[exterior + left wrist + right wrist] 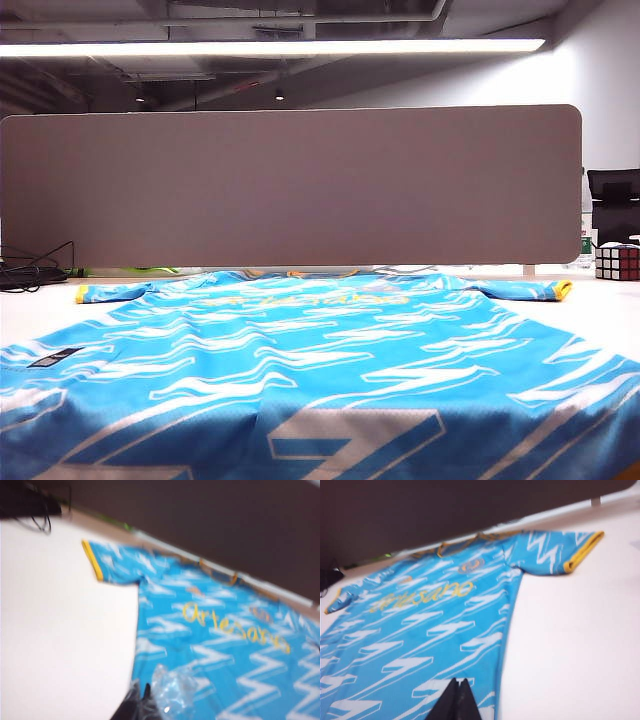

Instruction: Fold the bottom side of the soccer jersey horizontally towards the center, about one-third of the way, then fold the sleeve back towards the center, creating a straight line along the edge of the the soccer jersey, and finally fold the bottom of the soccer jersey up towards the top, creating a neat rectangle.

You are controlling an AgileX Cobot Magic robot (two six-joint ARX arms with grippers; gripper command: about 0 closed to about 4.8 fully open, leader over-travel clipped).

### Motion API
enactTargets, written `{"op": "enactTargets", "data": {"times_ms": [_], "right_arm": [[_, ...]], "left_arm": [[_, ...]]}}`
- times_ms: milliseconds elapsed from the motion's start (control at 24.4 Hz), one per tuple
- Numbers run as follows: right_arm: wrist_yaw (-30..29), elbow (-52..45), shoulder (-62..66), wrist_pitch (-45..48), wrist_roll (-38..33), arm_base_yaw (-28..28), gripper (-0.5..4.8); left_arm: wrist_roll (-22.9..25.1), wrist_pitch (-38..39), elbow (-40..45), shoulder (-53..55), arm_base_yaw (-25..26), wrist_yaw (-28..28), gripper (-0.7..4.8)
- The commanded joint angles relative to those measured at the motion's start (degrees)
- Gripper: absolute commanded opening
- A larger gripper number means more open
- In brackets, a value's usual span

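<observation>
Jersey (300,360) lay flat, unfolded, front up on table (600,310), prob light, limp, slick fabric so best pinched at side hem/sleeve cuff; L gripper (142,705) & R gripper (456,702) hovered over near hem, both shut, empty.

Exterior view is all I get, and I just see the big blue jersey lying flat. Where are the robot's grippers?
Observer: The left gripper is shut, over the soccer jersey, close to its side edge beside the bare table.
Operator: And the other one?
Observer: The right gripper is shut too, over the jersey near its opposite side edge, pinching no cloth that I can see.
Operator: What do the yellow letters say?
Observer: It's blurry, but the yellow lettering across the chest looks like "Artesano".
</observation>
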State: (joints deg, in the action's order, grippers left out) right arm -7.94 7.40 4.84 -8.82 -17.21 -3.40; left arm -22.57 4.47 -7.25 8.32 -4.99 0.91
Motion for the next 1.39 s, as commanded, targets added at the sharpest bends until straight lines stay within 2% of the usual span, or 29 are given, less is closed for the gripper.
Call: {"op": "enactTargets", "data": {"times_ms": [41,287,369,451,574,615,656,779,861,902,984,1229,1270,1393], "right_arm": [[2.0,4.9,5.0,-4.0,-0.4,0.0,-0.06],[4.2,16.6,19.7,-17.3,0.6,0.1,-0.06],[3.7,23.4,28.4,-25.5,3.5,0.1,-0.04],[2.7,27.6,34.7,-29.8,6.0,0.1,0.36],[0.2,30.0,40.0,-32.9,7.0,0.1,0.97],[-0.6,30.3,41.2,-33.5,7.1,0.2,1.10],[-1.8,30.4,42.5,-34.1,7.3,0.2,1.20],[-4.7,30.4,46.0,-35.1,8.5,0.3,1.22],[-4.9,30.4,47.8,-35.6,9.0,0.3,1.30],[-5.1,30.4,49.6,-35.5,9.6,0.3,1.91],[-5.1,30.4,51.5,-35.3,10.2,0.7,2.25],[-10.1,30.4,56.1,-33.8,11.6,4.6,2.25],[-11.2,30.4,56.7,-33.5,11.7,5.5,2.25],[-16.0,30.3,59.2,-31.9,12.7,8.3,2.26]], "left_arm": [[0.5,2.2,-4.1,7.0,0.1,-2.3,-0.06],[6.3,9.9,-13.2,24.8,0.2,-4.7,-0.06],[8.0,14.8,-17.9,34.2,0.2,-7.5,-0.06],[10.7,17.7,-21.4,42.8,0.2,-12.1,-0.06],[13.5,21.5,-24.4,49.6,0.2,-15.1,-0.02],[14.8,23.2,-25.5,51.8,0.2,-15.1,0.14],[16.4,25.0,-26.5,53.6,0.2,-15.0,0.57],[19.6,28.7,-28.3,56.7,0.2,-12.9,1.92],[20.6,30.2,-28.7,57.2,0.2,-11.0,2.28],[20.7,31.1,-28.9,57.1,0.2,-9.6,2.45],[20.7,31.7,-29.0,57.1,0.3,-10.0,2.46],[21.7,34.2,-29.0,57.2,2.8,-10.8,2.47],[22.2,34.6,-29.0,57.2,4.0,-11.8,2.47],[22.2,34.6,-29.0,58.1,9.2,-19.4,2.47]]}}
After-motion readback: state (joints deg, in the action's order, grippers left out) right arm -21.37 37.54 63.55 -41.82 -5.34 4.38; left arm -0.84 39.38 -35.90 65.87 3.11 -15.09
